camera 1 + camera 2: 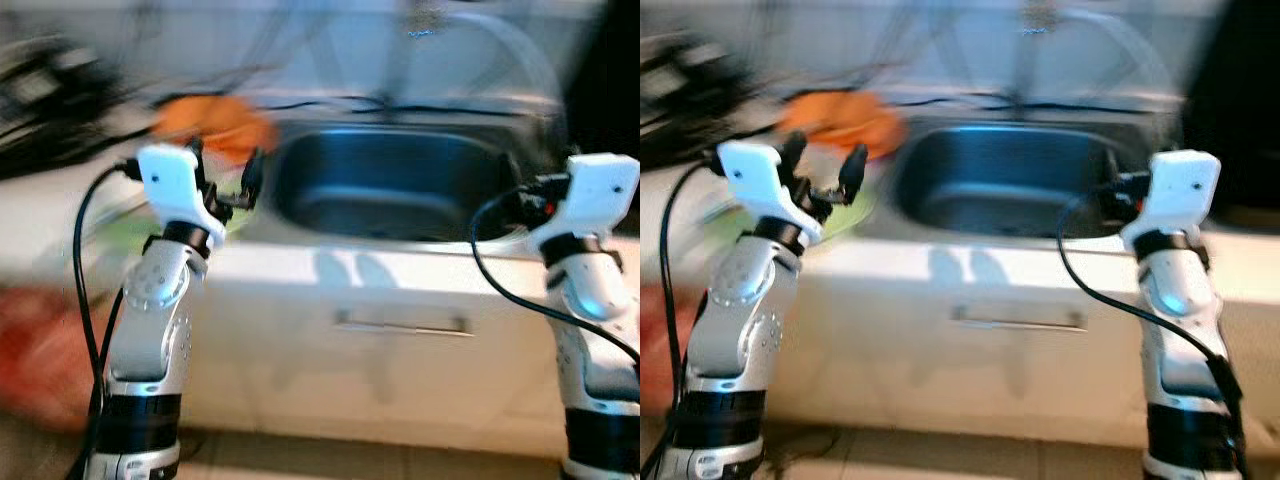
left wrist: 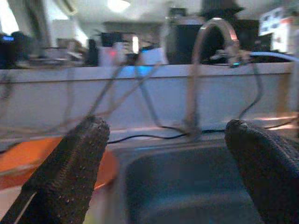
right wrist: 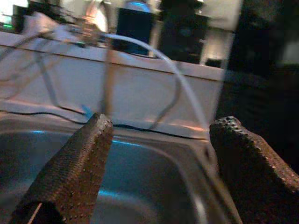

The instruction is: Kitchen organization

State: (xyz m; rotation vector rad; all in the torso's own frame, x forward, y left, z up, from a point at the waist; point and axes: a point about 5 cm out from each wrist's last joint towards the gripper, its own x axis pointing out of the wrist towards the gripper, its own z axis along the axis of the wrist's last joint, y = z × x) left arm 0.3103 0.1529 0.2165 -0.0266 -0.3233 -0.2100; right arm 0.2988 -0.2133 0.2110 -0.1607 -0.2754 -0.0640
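Robot stands at the sink with both arms up and nothing in its grippers.

Nearest is the white cupboard front [image 1: 400,340] under the sink [image 1: 390,185], with a thin handle [image 1: 402,326]. Both arms are bent and lifted in front of it, probably so the grippers are ready to reach over the edge. The left gripper [image 1: 225,175] is at the sink's left side, by its rim. Its two black fingers [image 2: 70,172] are spread wide apart and hold nothing. The right gripper [image 3: 159,172] is at the sink's right side, also spread wide and holding nothing. The sink looks empty, though the picture is blurry. Just past its left corner sits something orange [image 1: 215,122], maybe a bowl or a cloth; it may be the thing to tidy. Behind the sink a curved tap [image 2: 210,70] stands, and wires [image 2: 126,88] hang on the wall.
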